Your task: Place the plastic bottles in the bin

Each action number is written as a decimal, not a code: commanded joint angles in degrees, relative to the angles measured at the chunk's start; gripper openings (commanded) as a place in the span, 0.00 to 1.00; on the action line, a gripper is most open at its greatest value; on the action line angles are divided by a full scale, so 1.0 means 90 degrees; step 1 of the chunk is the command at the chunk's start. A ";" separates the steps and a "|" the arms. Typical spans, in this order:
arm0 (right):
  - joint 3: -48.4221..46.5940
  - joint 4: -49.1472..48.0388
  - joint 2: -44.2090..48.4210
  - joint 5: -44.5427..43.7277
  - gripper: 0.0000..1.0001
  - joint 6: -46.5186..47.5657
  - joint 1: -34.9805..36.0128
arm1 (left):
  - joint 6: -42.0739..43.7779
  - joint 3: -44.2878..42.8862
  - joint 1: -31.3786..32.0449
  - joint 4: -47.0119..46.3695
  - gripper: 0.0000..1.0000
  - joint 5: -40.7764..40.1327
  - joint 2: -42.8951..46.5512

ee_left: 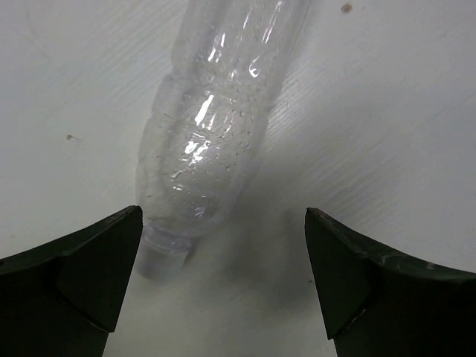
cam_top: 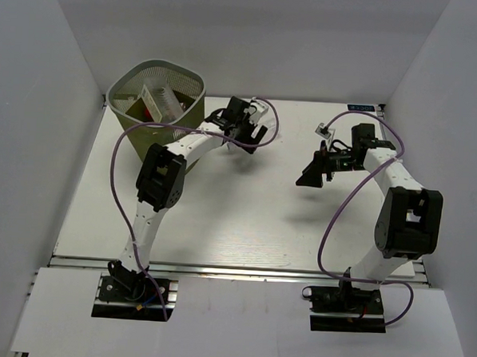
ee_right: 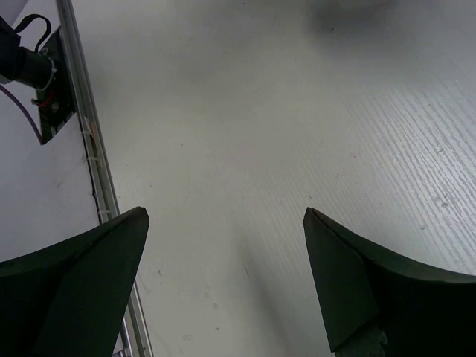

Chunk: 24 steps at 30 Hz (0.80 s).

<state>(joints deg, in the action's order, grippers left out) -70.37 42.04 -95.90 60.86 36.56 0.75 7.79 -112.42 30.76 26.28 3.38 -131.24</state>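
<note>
We see our left tool spread wide over a clear ribbed plastic bottle lying on the white counter, its neck end inside the gap. Our right tool hangs apart above the counter. Other clear bottles sit in the olive-green wire-mesh bin.

Bright even light, soft shadows

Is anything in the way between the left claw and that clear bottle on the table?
Nothing visible. The left gripper has its jaws open, and the clear bottle lies on the bare table right ahead, its narrow end already reaching between them.
</note>
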 commanded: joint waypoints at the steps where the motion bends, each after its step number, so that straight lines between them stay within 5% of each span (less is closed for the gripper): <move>1: -0.0062 0.0075 0.0274 0.0210 0.90 -0.0077 -0.0006 | 0.0072 -0.0223 0.0000 -0.0098 1.00 0.0299 -0.0085; 14: 0.0524 -0.0306 0.0635 0.0425 0.90 -0.0458 -0.0006 | -0.0260 -0.0224 0.0058 -0.0157 0.95 -0.0365 -0.0545; 18: 0.0641 -0.0374 0.0704 0.0484 0.90 -0.0487 -0.0006 | -0.0319 -0.0224 0.0116 -0.0157 0.82 -0.0307 -0.0623; 21: 0.0700 -0.0423 0.0724 0.0503 0.90 -0.0526 -0.0006 | -0.0319 -0.0282 0.0175 -0.0157 0.49 -0.0093 -0.0691; 24: 0.0709 -0.0423 0.0762 0.0523 0.90 -0.0517 0.0004 | -0.0319 -0.0341 0.0176 -0.0079 0.29 -0.0092 -0.0760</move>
<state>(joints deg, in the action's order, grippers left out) -64.23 39.18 -91.22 63.61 32.49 0.75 5.10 -113.32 31.73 25.21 1.56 -138.50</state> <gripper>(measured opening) 0.904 0.482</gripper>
